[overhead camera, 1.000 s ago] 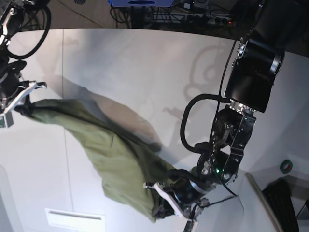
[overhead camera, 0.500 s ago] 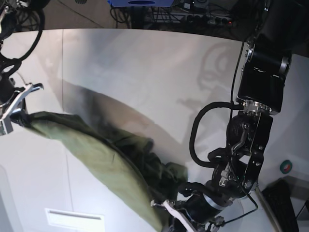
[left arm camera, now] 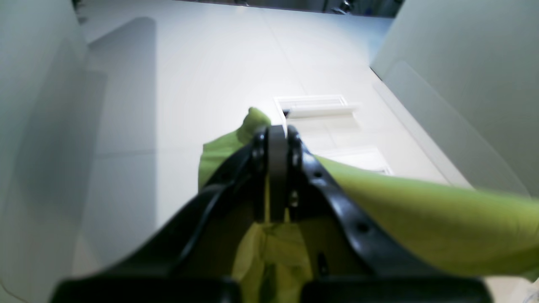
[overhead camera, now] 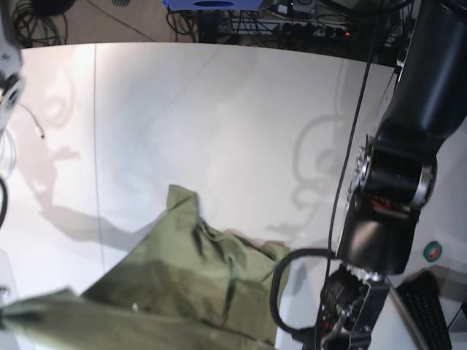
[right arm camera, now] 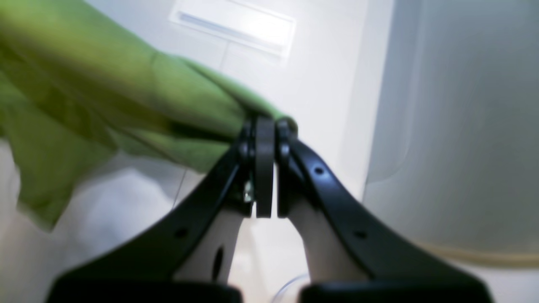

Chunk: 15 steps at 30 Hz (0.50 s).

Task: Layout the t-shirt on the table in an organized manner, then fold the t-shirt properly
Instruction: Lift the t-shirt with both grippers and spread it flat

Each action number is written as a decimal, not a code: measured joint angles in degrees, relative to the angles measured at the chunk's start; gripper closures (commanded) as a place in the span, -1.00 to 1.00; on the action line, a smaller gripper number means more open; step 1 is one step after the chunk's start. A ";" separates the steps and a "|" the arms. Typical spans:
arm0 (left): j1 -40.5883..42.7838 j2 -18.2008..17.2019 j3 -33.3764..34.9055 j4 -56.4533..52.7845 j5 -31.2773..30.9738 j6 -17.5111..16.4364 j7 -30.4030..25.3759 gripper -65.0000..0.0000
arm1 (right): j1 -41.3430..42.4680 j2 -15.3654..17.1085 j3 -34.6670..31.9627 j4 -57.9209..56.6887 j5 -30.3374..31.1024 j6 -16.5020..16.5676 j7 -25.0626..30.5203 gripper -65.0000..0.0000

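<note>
The t-shirt (overhead camera: 197, 284) is showing plain olive-green, no pattern. The table (overhead camera: 219, 124) is looking smooth white, carrying 1 thin dark seam line on its left side.

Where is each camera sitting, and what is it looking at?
Base: sits high, looking down on the white table and the green t-shirt; the dark left arm shows.
Left wrist: sits behind the left hand, looking past its shut fingers pinching the t-shirt.
Right wrist: sits behind the right hand, likewise shut on the t-shirt.
Shared: all views show the t-shirt; both wrist views show cloth pinched in a hand.
</note>
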 measured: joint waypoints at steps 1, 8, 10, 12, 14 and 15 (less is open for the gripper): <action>-1.07 0.26 -0.04 -0.02 -0.15 0.11 -0.24 1.00 | 2.54 0.79 -1.22 -0.20 0.00 -0.04 0.00 1.00; -5.90 0.35 -2.27 9.60 -0.28 -0.02 0.42 1.00 | 17.70 5.38 -6.08 0.13 0.17 0.26 -0.33 1.00; -5.99 0.98 -7.30 14.36 -0.61 -0.72 0.59 1.00 | 20.63 6.32 -6.19 0.42 0.13 0.28 0.22 1.00; -5.64 0.68 -9.97 19.45 -0.37 -0.15 4.48 1.00 | 21.27 6.84 -6.10 1.05 0.28 0.31 -0.04 1.00; -3.39 -0.07 -10.23 24.63 -0.46 -0.20 9.60 1.00 | 19.19 6.62 -5.64 3.80 0.39 0.28 -2.25 1.00; -1.22 -0.22 -10.12 27.02 -0.20 -0.02 11.06 1.00 | 17.29 6.47 -5.53 5.07 0.79 0.35 -3.06 1.00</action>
